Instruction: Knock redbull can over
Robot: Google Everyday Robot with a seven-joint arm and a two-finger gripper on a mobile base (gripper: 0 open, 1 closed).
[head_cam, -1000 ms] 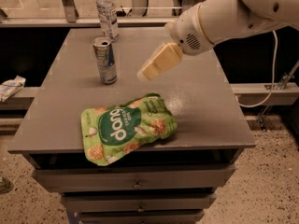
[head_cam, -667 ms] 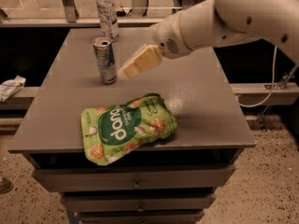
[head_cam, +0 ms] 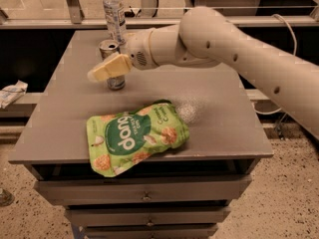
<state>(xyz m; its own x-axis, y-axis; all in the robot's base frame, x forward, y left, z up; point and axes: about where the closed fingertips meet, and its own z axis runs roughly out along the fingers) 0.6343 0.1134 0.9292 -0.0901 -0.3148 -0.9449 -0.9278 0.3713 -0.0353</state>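
The redbull can (head_cam: 110,48), slim, silver and blue with a silver top, stands upright at the back left of the grey table (head_cam: 219,118). My gripper (head_cam: 102,70), on the cream-coloured arm that reaches in from the right, is around the can, with one open finger in front of it and the other behind. It covers the can's middle, so only the top and the base (head_cam: 116,83) show. It does not seem to touch the can yet.
A clear plastic water bottle (head_cam: 114,11) with a white cap stands at the table's back edge behind the can. A green snack bag (head_cam: 134,136) lies flat near the front edge. Drawers are below the tabletop. A crumpled white cloth (head_cam: 11,92) lies at the left.
My arm has swept left across the table. The gripper went from right of the can to around it. The can still stands upright.
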